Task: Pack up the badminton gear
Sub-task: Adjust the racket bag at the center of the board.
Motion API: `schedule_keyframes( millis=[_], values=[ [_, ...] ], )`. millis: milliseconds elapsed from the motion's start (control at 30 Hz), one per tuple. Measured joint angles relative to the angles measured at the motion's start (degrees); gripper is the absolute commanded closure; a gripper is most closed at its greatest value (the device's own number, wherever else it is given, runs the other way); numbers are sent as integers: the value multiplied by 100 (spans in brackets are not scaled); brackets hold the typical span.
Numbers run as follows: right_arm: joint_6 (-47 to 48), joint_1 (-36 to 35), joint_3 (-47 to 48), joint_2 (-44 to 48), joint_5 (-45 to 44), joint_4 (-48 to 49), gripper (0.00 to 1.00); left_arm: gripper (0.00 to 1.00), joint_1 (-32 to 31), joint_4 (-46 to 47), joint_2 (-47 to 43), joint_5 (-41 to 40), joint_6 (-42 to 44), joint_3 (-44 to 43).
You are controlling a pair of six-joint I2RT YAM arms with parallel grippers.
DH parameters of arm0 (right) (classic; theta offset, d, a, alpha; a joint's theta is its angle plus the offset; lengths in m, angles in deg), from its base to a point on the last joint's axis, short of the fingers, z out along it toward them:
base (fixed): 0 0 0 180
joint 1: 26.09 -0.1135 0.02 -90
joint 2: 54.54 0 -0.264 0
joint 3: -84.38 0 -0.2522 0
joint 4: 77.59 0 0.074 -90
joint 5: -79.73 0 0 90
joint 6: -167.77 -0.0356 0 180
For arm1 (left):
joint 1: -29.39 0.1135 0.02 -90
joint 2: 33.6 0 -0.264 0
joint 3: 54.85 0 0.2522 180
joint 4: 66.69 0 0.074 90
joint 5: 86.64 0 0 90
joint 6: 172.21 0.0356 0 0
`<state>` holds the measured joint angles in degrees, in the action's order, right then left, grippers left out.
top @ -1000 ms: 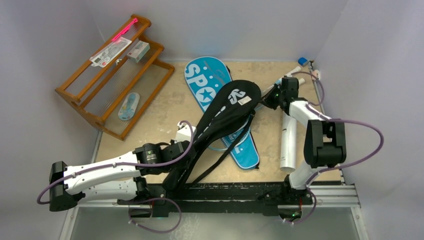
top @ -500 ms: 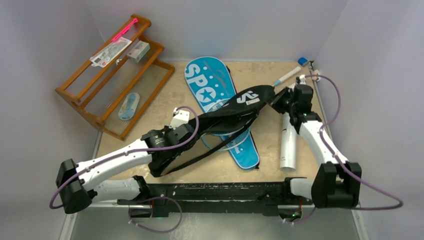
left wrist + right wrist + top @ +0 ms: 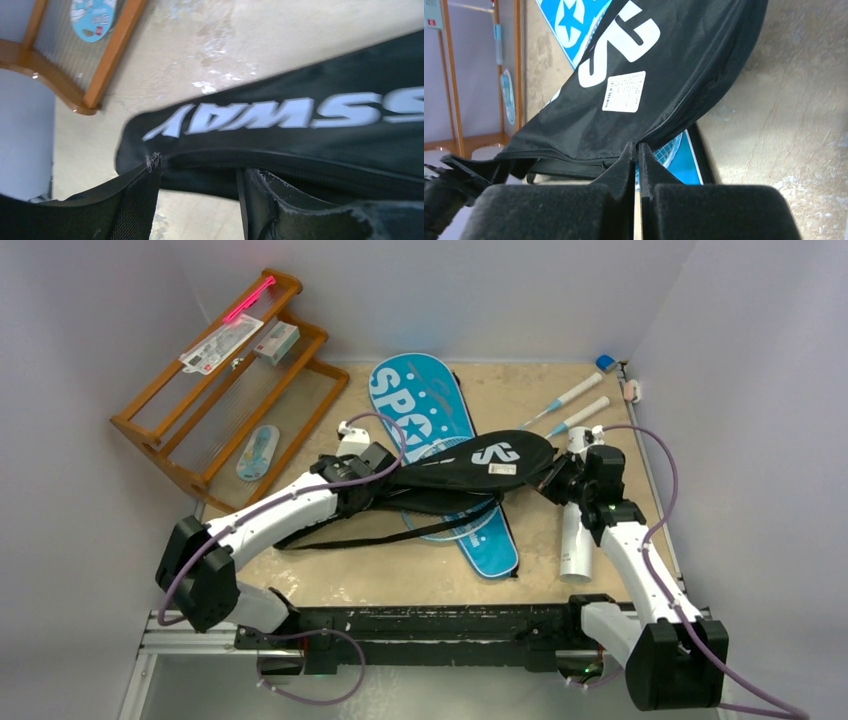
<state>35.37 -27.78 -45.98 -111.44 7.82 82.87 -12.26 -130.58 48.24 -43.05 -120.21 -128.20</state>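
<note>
The black CROSSWAY cover [image 3: 480, 465] lies stretched almost level across the middle of the bench [image 3: 400, 575], crossing over the blue SPORT cover [image 3: 420, 400], which runs from the far side toward the near edge. The right gripper [image 3: 637, 147] has its jaws pressed together on the hem of the black cover's wide end. The left gripper [image 3: 200, 166] is at the cover's narrow end with its fingers [image 3: 140, 200] standing well apart. The black fabric passes just past their tips, and they do not clamp it. The cover's strap [image 3: 340, 540] trails loose on the bench below the left arm. A white tube [image 3: 573, 545] lies beside the right arm, partly under it. Two racket handles [image 3: 572, 393] rest near the far right corner. The wooden rack [image 3: 150, 393] stands at the far left.
</note>
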Motion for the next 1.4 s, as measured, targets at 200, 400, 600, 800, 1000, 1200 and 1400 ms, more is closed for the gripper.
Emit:
schedule_keyframes(
  millis=[200,400,600,800,1000,1200,1400],
  values=[
    [96,-17,0,179,221,-212,100,46,-894,-232,-592,540,-195,-409],
    [109,-17,0,275,264,-212,100,62,-1344,632,-1781,2400,-118,-157],
    [118,-17,0,260,297,-243,48,62,-1362,2579,-2009,4120,-181,839],
    [94,-17,-264,234,68,-350,22,62,-1425,3451,-1362,4376,-212,1202],
    [-210,-17,-745,-118,-208,-76,30,62,-1427,4330,-1351,4371,-448,1617],
    [-608,-17,-887,-920,-214,737,40,62,-1425,5147,-1193,4374,-645,1934],
    [-850,-17,-870,-1578,-146,1449,100,61,-1427,5930,-839,4387,-730,2225]
  ],
)
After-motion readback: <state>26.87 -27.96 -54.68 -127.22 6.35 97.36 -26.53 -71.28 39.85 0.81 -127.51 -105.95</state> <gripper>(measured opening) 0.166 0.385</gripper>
